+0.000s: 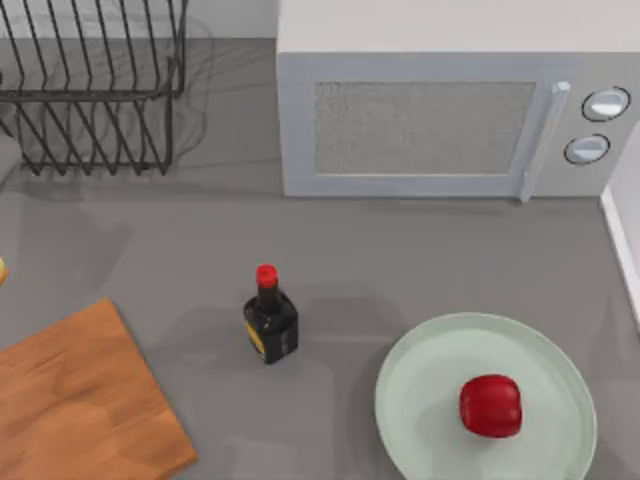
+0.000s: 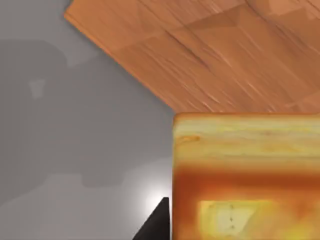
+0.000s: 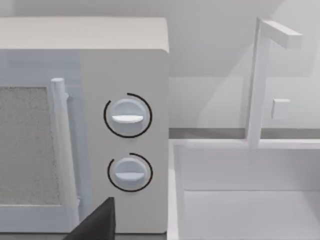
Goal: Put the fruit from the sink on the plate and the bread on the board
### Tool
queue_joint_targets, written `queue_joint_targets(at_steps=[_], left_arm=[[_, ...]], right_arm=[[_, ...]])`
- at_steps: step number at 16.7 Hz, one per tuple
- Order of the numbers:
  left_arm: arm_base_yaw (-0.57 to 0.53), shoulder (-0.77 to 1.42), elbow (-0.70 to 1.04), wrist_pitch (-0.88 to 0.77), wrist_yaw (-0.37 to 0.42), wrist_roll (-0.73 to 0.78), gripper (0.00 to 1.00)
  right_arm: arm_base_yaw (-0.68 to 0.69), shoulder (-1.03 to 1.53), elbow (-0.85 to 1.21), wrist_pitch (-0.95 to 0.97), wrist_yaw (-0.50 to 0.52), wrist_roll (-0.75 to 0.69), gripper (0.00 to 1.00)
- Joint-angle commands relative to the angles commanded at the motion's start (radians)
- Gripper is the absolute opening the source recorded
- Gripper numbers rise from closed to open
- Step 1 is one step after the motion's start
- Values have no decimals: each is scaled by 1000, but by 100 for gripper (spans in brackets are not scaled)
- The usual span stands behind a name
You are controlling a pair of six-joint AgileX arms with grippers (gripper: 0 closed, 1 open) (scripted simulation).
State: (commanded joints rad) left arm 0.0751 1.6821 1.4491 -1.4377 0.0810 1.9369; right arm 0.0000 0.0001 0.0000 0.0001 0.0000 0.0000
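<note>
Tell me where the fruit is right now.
The fruit lies on the plate at the top view's lower right, right of the bottle.

Little of the AgileX arms themselves is on show. In the left wrist view, 1 finger of the left gripper [image 2: 156, 222] appears as a flat, matte black wedge tapering to a sharp point, with straight edges and no visible screws, cables or markings. In the right wrist view, 1 finger of the right gripper [image 3: 97, 222] is a similar dark charcoal, angular slab with a straight vertical side and a slanted upper edge, equally plain.
</note>
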Motion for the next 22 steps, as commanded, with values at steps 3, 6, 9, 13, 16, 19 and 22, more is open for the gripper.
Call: queue_joint_targets(at_steps=[3,6,9,13,16,19,22], left_arm=[[-40,-76,-101,30,2,283,0],[-82,-136,-199,70,-3,535,0],[-124,-181,-288,116,-12,750,0],[-171,-221,-383,174,-27,965,0],[-195,-237,-428,203,-36,1062,0],[-204,-242,-445,215,-39,1097,0],[-204,-242,-445,215,-39,1097,0]], right_arm=[[0,0,0,0,0,0,100],[0,0,0,0,0,0,100],[0,0,0,0,0,0,100],[0,0,0,0,0,0,100],[0,0,0,0,0,0,100],[0,0,0,0,0,0,100],[0,0,0,0,0,0,100]])
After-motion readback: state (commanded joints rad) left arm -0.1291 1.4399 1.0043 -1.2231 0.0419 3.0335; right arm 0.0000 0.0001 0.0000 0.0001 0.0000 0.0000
